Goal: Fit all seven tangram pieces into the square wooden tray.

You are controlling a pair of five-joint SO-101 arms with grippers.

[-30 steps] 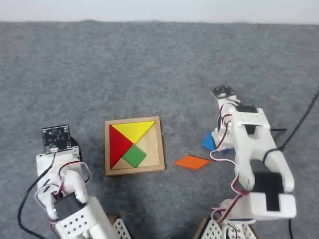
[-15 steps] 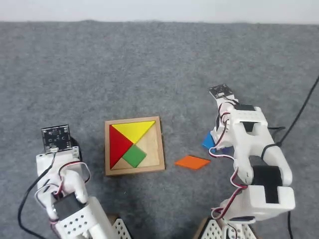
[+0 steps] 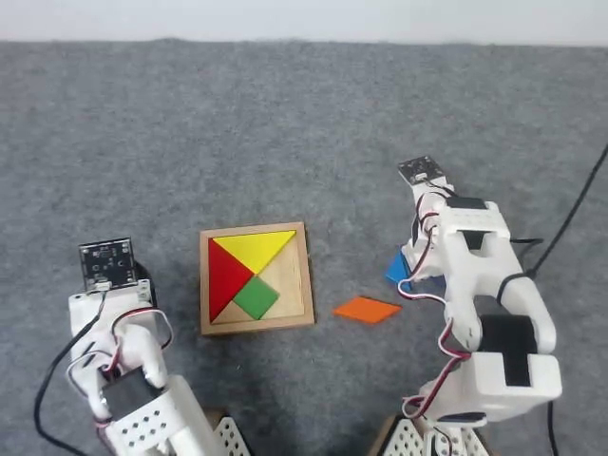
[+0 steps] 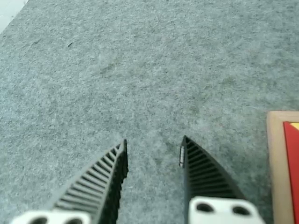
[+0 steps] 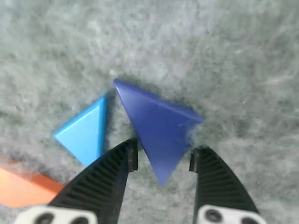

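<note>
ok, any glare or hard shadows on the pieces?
High view: even light, no glare on the tray, the orange piece barely shadowed. Right wrist view: thin dark shadow beside the dark blue triangle. Left wrist view: matte carpet, no glare.

dark blue triangle (image 5: 159,126); light blue triangle (image 5: 85,134); orange piece (image 3: 367,309); grey carpet (image 3: 285,123)

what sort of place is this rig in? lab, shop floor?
Likely a lab or hobby bench: small left arm and right arm with loose wiring, grey felt-like mat, wooden puzzle tray, plain pale wall.
</note>
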